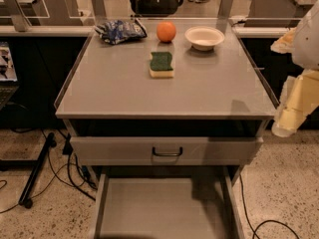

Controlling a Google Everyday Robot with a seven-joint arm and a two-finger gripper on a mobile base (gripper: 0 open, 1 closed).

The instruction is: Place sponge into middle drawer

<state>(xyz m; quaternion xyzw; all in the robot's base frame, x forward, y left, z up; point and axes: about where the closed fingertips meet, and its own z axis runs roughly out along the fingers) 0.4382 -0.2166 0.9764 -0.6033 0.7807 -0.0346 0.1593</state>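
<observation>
1. The sponge (pixel 161 64) lies green face up on the countertop (pixel 114 91), at 6 o'clock from the orange (pixel 166 31).
2. The middle drawer (pixel 162 208) stands pulled out, at 6 o'clock below.
3. The gripper (pixel 294 106) hangs at 3 o'clock beside the countertop; it is open.

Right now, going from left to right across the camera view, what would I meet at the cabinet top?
Blue snack bag → orange → white bowl → gripper, hanging beyond the right edge of the cabinet. The sponge lies directly in front of the orange, so its place is unclear.
</observation>
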